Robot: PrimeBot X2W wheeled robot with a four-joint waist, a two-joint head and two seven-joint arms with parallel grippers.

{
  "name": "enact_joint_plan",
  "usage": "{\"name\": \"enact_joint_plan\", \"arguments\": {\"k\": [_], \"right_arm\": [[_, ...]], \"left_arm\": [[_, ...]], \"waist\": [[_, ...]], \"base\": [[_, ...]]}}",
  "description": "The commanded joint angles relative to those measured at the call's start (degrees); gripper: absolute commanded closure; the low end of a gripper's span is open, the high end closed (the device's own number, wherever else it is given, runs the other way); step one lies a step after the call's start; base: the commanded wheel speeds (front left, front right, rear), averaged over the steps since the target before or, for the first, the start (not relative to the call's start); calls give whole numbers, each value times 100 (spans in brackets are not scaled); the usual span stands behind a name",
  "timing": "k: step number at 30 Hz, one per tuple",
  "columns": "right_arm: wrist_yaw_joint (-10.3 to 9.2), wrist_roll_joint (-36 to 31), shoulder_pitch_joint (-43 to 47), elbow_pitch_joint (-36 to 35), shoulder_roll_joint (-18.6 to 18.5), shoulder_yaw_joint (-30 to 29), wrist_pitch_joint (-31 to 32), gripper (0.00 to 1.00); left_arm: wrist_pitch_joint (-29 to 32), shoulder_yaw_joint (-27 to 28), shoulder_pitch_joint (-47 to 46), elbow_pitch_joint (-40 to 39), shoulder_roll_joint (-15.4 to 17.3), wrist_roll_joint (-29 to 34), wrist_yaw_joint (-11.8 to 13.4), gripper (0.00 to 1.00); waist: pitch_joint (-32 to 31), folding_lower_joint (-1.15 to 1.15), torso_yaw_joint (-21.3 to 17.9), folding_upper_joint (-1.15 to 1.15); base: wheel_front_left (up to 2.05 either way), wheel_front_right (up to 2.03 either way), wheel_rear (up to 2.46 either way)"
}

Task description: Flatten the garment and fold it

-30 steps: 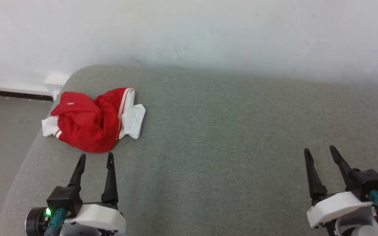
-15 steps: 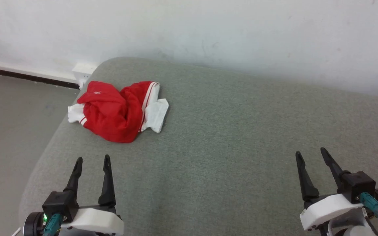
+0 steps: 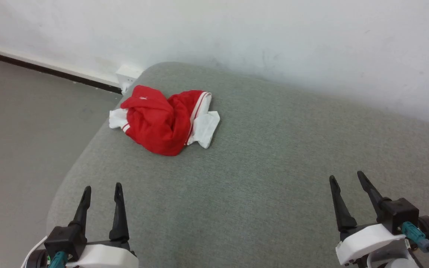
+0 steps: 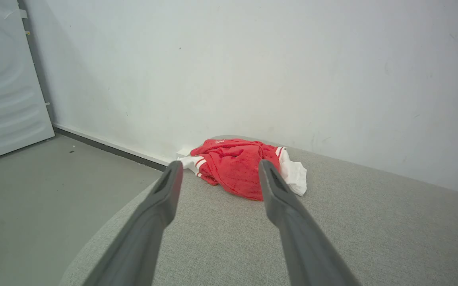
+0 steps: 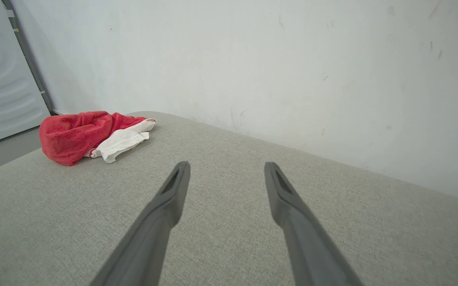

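The garment (image 3: 164, 119), red with white sleeves and striped trim, lies crumpled in a heap near the far left corner of the grey cushioned surface (image 3: 266, 156). A small white print shows on it. My left gripper (image 3: 102, 188) stands open at the lower left, well short of the heap. In the left wrist view the garment (image 4: 237, 165) lies straight ahead between and beyond that gripper's (image 4: 218, 169) fingers. My right gripper (image 3: 345, 178) is open at the lower right, far from the cloth. From the right wrist, the garment (image 5: 82, 135) sits off to the far left of the gripper (image 5: 226, 169).
The cushioned surface ends in a rounded left edge (image 3: 76, 171), with grey floor (image 3: 21, 123) beyond it. A white wall (image 3: 237, 33) runs behind, with a dark baseboard (image 3: 47, 70) and a small white box (image 3: 128, 72) at its foot. A pale panel (image 4: 6, 79) stands left.
The head camera has turned left, so the whole scene has shifted right in the head view. The garment lies as before. Both grippers stay open.
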Motion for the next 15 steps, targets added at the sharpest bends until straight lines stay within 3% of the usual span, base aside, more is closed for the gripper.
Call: {"name": "enact_joint_plan", "arguments": {"k": [1, 15], "right_arm": [[-4, -7, -42, 39, 14, 6, -71, 0], [-5, -19, -15, 160, 16, 11, -238, 0]], "left_arm": [[-71, 24, 77, 17, -21, -84, -4, 0], [-238, 68, 231, 4, -24, -223, -1, 0]], "waist": [[-79, 0, 151, 1], [-125, 0, 495, 1]], "base": [[0, 0, 0], [0, 0, 0]]}}
